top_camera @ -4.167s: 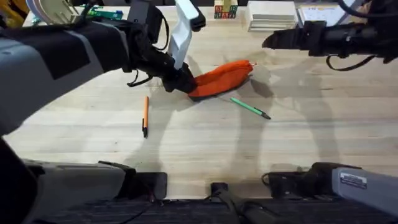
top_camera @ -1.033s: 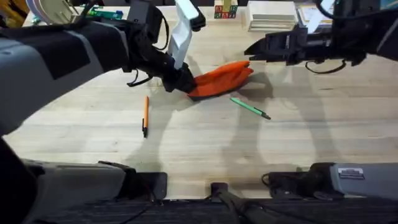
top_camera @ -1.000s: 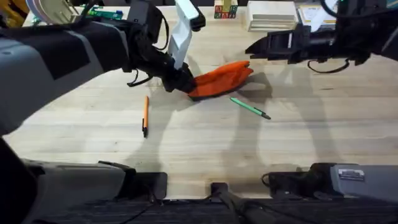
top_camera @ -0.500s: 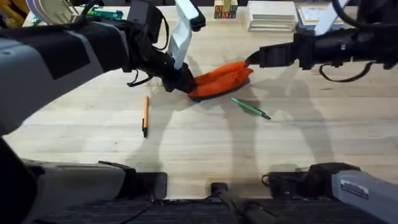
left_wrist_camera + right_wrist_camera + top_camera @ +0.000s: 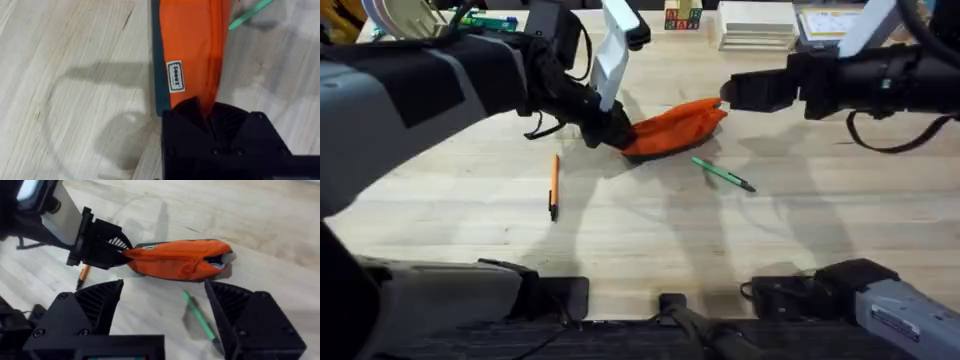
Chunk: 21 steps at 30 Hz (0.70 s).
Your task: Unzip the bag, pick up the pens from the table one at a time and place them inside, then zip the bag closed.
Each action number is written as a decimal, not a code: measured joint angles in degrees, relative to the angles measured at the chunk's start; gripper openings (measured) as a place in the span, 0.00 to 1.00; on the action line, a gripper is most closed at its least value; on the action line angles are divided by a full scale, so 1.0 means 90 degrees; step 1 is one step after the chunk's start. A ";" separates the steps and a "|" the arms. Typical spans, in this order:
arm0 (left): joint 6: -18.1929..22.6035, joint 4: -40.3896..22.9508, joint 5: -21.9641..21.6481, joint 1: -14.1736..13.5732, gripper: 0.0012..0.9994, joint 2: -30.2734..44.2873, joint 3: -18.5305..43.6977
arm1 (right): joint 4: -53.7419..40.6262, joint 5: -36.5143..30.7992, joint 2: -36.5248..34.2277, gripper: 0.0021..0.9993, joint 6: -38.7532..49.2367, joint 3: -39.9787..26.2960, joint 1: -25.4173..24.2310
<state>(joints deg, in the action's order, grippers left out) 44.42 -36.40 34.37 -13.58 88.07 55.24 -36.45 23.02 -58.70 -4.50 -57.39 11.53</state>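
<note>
Left tool (image 5: 612, 132) clenched on one end of the bag (image 5: 677, 124), pinning it on the tabletop (image 5: 640, 230). Right tool (image 5: 165, 312) spread wide above the bag's far end. Green pen (image 5: 722, 173) just beside the bag, orange pen (image 5: 553, 186) well apart. Drop onto the pull tab, pinch, drag along the zipper toward the left tool.

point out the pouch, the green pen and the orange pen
pouch (image 5: 678, 125), overhead view, middle of its orange fabric side
green pen (image 5: 720, 173), overhead view, middle of its barrel
orange pen (image 5: 553, 183), overhead view, middle of its barrel
</note>
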 joint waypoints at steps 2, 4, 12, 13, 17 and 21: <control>0.0000 0.0000 0.0000 0.0000 0.04 0.0000 0.0000 | 0.0000 -0.0063 0.0027 1.00 -0.0243 0.0000 0.0087; 0.0000 0.0000 0.0000 0.0000 0.04 0.0000 0.0000 | -0.0003 -0.0097 0.0024 1.00 -0.0531 0.0000 0.0164; 0.0000 0.0000 0.0000 0.0000 0.04 0.0002 0.0000 | -0.0002 -0.0133 0.0025 1.00 -0.1366 0.0000 0.0231; 0.0000 0.0000 0.0000 0.0000 0.04 0.0000 0.0000 | -0.0002 -0.0133 0.0024 1.00 -0.1404 0.0000 0.0231; -0.0001 0.0000 0.0000 0.0000 0.04 0.0000 0.0000 | -0.0002 -0.0133 0.0024 1.00 -0.1506 0.0000 0.0231; 0.0000 0.0000 0.0000 0.0000 0.04 0.0000 0.0000 | -0.0002 -0.0133 0.0024 1.00 -0.1532 0.0000 0.0231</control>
<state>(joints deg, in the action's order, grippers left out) 44.42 -36.40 34.37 -13.58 88.07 55.24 -36.47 21.82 -58.48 -18.28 -57.39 13.61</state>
